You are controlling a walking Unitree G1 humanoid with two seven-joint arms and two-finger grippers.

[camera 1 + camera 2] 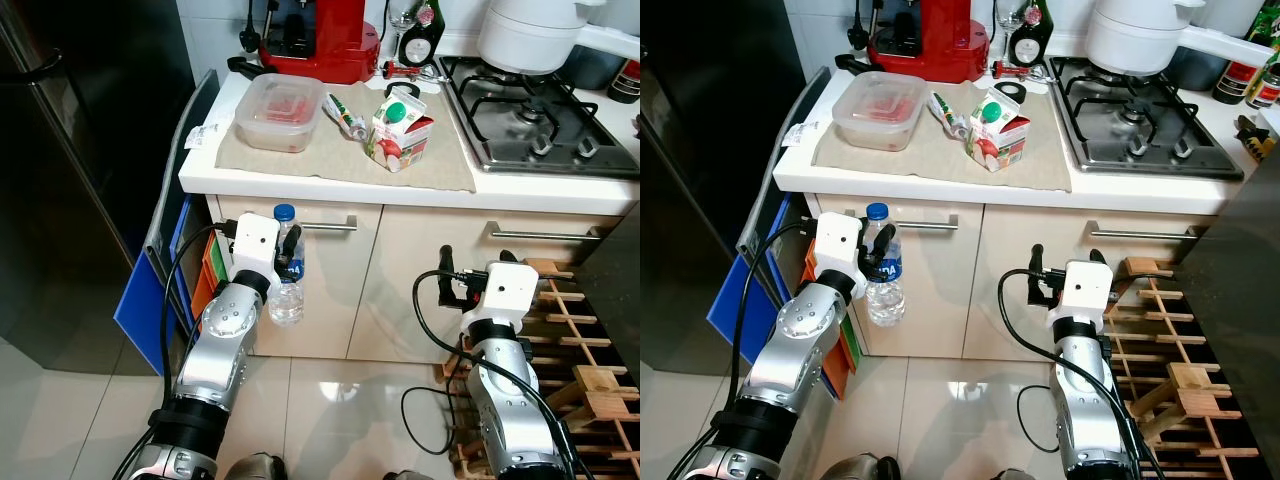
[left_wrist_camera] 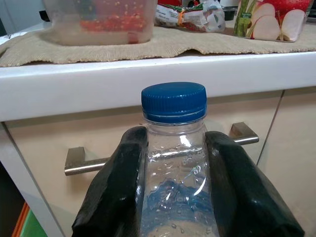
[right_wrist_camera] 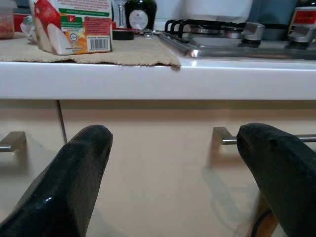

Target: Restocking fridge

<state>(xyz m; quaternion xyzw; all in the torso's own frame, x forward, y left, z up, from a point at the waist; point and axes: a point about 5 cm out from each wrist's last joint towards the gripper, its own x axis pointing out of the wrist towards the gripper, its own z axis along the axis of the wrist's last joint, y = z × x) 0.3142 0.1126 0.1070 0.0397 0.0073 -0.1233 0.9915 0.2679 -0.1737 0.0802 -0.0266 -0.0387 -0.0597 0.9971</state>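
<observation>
Below the counter edge, in front of the drawers, the left gripper (image 1: pixel 288 262) held a small water bottle (image 1: pixel 286 290) upright, its two black fingers (image 2: pixel 114 187) clamped on the clear neck just under the blue cap (image 2: pixel 174 101). The bottle hung free in the air, near the left drawer handle (image 1: pixel 330 226) but apart from it. The right gripper (image 1: pixel 452 285) hovered lower, before the right-hand drawer, with its jaws wide apart and nothing between them.

On the countertop (image 1: pixel 330 182), a cloth mat (image 1: pixel 440 165) carried a lidded plastic tub (image 1: pixel 278 112), a juice carton (image 1: pixel 402 128) and a crumpled packet (image 1: pixel 345 117) between them. The dark fridge (image 1: pixel 70 180) stood to the left with its door seemingly closed.

The main risk lay in the grip: it sat high on a smooth, tapering neck, and most of the bottle's weight hung below the fingers. A quick swing toward the fridge could let the bottle tip or slide down and drop onto the tiled floor (image 1: pixel 330 400). Raising the arm straight up could knock the cap against the overhanging counter. The fridge would also need opening, probably by the free right gripper, and crossing over could bring that arm against the loaded left one.
</observation>
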